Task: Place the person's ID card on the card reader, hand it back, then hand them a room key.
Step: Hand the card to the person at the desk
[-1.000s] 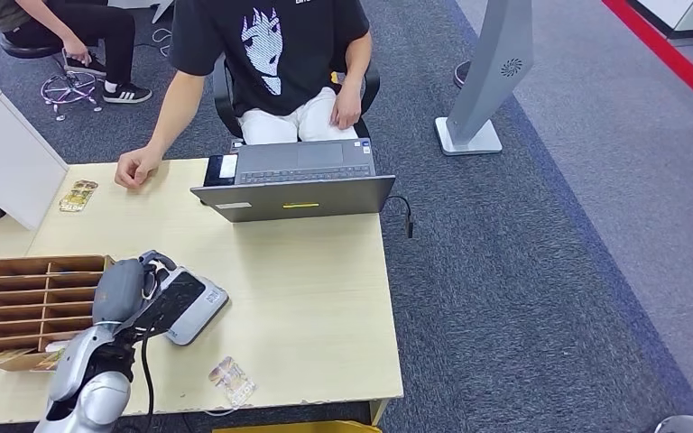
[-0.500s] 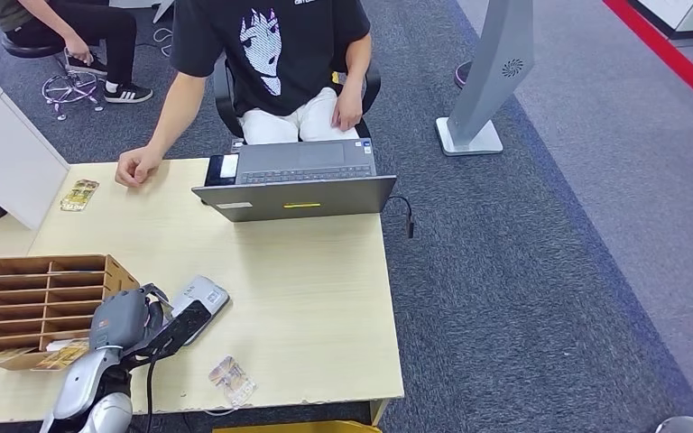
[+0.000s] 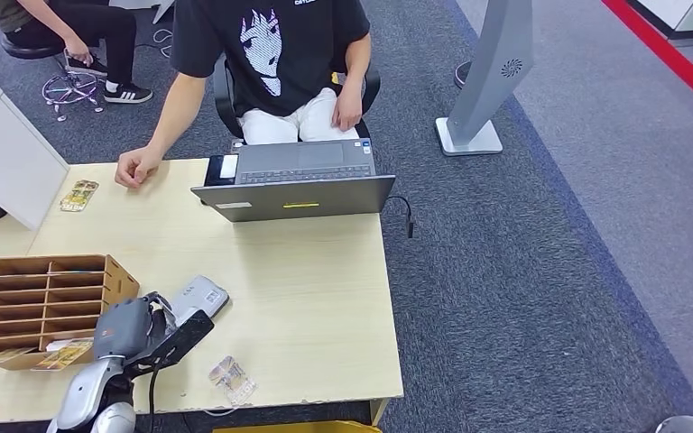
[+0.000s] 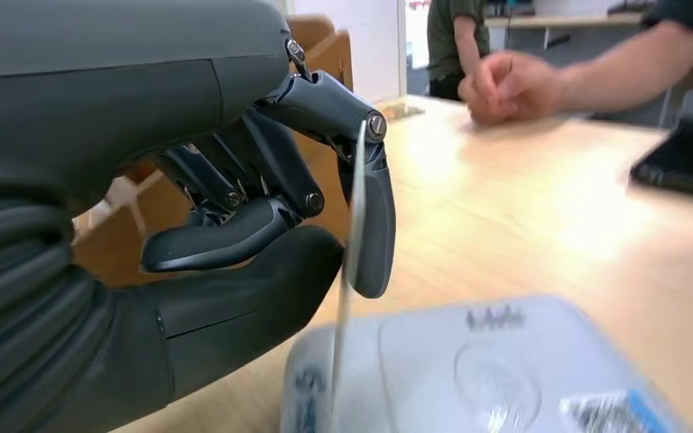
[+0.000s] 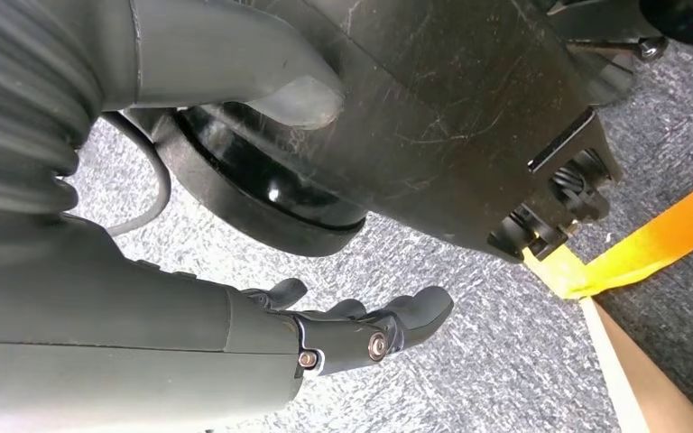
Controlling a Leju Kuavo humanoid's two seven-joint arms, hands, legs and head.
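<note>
My left hand [image 3: 128, 328] pinches a pale ID card [image 3: 183, 334] between thumb and a finger, low over the table near its front edge. In the left wrist view the card [image 4: 346, 271] is seen edge-on, upright in the hand [image 4: 262, 225], just beside the reader. The grey card reader [image 3: 200, 296] [image 4: 469, 370] lies uncovered beside the card. A wooden key organizer [image 3: 50, 298] stands left of my hand, with cards [image 3: 59, 355] in its nearest slot. My right hand [image 5: 361, 334] hangs over the carpet, fingers loosely extended, holding nothing.
A person sits across the table with one hand [image 3: 135, 167] resting on it, behind an open laptop [image 3: 293, 180]. A small card [image 3: 78, 195] lies near that hand. Another clear-sleeved card [image 3: 232, 379] lies by the front edge. A white box [image 3: 4, 158] stands far left.
My left hand has drawn back toward the table's front edge with the card, lifting it off the reader, whose top now shows.
</note>
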